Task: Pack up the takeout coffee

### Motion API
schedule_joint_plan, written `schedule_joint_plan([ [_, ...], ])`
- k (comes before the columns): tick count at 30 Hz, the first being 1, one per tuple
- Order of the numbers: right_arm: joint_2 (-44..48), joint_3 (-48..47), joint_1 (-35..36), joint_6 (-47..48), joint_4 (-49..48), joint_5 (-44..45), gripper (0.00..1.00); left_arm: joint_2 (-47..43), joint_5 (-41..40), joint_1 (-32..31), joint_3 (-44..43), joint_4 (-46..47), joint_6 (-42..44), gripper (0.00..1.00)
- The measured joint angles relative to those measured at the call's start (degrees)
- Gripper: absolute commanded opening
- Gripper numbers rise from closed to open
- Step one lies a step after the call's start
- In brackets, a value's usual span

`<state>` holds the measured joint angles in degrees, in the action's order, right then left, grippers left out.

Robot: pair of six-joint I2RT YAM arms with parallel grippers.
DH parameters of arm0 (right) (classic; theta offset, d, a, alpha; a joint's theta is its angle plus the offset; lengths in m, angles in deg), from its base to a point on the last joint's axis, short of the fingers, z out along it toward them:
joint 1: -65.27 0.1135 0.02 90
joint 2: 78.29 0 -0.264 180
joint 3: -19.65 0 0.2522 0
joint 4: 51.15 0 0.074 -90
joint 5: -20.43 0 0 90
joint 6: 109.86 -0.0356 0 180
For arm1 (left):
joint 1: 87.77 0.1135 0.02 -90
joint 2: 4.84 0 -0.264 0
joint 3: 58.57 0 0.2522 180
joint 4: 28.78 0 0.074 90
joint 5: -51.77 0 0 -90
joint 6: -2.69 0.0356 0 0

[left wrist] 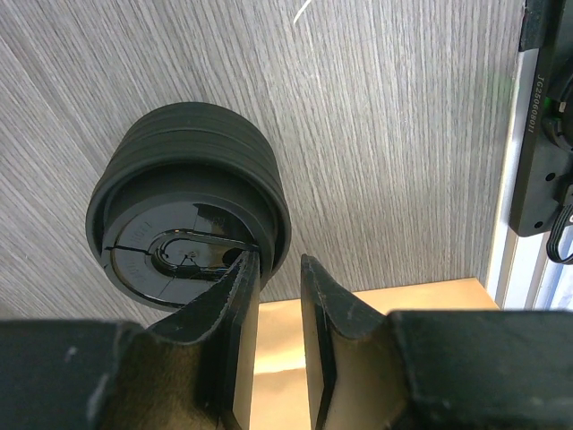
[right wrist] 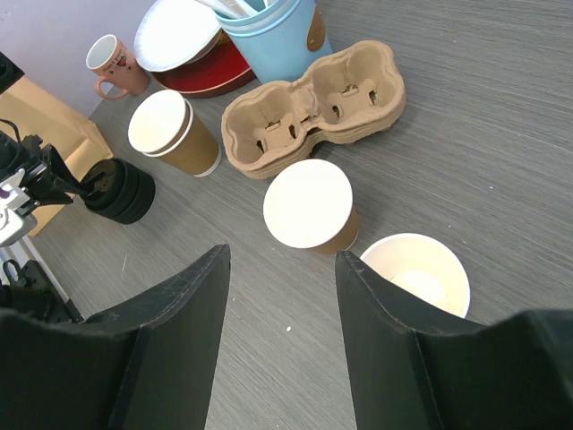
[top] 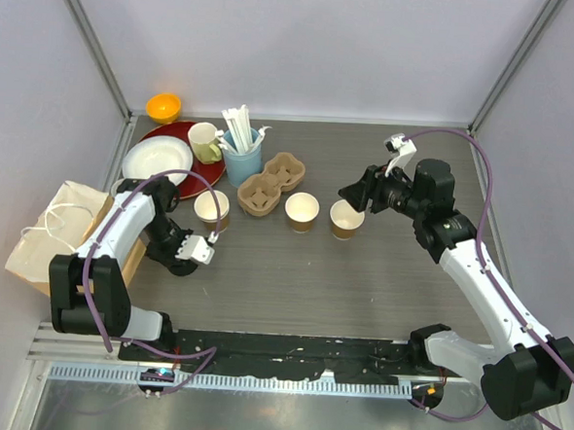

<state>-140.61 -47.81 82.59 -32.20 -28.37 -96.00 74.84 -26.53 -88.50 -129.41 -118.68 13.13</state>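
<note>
- Left gripper [left wrist: 279, 262]: narrow gap, with the fingertips on either side of the top black lid's [left wrist: 170, 255] rim. The lid stack sits near the table's [left wrist: 403, 134] left edge. I cannot tell whether it pinches.
- Right gripper [right wrist: 282, 260]: half open and empty, close by the rightmost paper cup [right wrist: 416, 278]. Three cups stand lidless mid-table.

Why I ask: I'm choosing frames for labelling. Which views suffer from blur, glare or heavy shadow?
Top external view: even soft light, sharp throughout, faint shadows on the table. Left wrist view: the left claw is a dark, soft foreground; the stack of black lids shows slight sheen. Right wrist view: the right claw is near-black; the middle cup has a mouth washed out to flat white.
</note>
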Motion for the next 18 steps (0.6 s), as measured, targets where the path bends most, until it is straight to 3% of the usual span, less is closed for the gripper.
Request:
schedule_joint_plan([
  [18,0.07,0.0,1.7,1.55,-0.39,-2.86,0.56,0.09,-0.37,0.0,0.0,-0.02,-2.16,0.1],
])
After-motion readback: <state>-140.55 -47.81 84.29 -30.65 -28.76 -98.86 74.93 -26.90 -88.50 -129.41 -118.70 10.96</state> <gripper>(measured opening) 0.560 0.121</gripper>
